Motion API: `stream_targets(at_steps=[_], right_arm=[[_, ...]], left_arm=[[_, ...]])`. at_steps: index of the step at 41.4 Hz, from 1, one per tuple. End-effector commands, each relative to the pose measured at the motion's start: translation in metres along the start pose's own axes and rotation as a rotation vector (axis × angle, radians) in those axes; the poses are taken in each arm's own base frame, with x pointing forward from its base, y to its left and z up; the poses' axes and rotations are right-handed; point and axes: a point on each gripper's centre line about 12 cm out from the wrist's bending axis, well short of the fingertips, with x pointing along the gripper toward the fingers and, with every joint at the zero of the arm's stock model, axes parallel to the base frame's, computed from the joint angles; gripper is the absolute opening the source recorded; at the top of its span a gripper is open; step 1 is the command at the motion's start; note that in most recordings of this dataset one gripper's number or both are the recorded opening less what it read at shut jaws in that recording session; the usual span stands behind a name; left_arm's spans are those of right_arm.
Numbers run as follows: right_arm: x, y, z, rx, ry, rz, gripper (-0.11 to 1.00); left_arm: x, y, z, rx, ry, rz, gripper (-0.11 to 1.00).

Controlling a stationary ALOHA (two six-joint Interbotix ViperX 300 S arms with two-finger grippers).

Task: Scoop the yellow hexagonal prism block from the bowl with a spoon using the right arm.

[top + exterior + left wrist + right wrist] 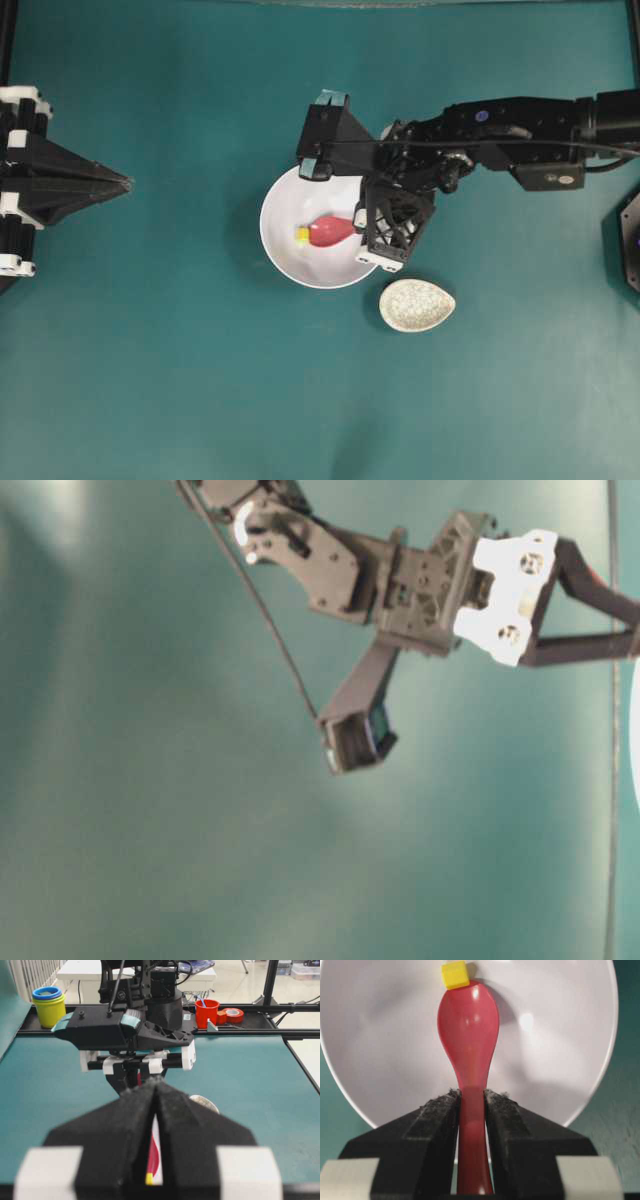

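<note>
The white bowl (283, 212) sits at the table's middle. My right gripper (359, 224) is shut on the handle of the pink-red spoon (332, 231), whose scoop lies inside the bowl. The tiny yellow block (302, 235) sits in the bowl right at the scoop's tip, not in the scoop. The right wrist view shows the fingers (440, 1110) clamping the spoon (469, 1025), with the block (455, 974) at its far end in the bowl (560, 1035). My left gripper (125, 183) is shut and empty at the far left, well away from the bowl.
A small speckled beige oval dish (417, 305) lies just below and right of the bowl. Beyond the table's far rail stand stacked yellow and blue cups (48, 1005), a red cup (206, 1010) and a tape roll (231, 1014).
</note>
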Motion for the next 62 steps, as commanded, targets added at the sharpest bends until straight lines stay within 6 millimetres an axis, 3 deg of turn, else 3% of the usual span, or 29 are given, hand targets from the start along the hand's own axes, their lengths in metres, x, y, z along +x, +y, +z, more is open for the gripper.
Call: stream_targets(at_steps=[1,22,39,49,62], right_arm=[[-0.011,0.005,0.016,-0.010,-0.073,0.010,0.22],[-0.021,0.008,0.038,-0.012,-0.214,0.016,0.22],[-0.067,0.015,0.041,-0.026,-0.317,0.035,0.22],[-0.102,0.017,0.031,-0.031,-0.443,0.045,0.22],[-0.142,0.012,-0.009,-0.028,-0.637,0.054,0.22]], left_arm=[[0.002,0.000,0.006,0.003,-0.021,0.001,0.00],[0.002,0.000,0.006,0.005,-0.021,-0.001,0.00],[0.002,0.000,0.006,0.003,-0.021,-0.001,0.00],[0.002,0.000,0.007,0.003,-0.023,0.001,0.00],[0.002,0.000,0.007,0.002,-0.025,0.000,0.00]])
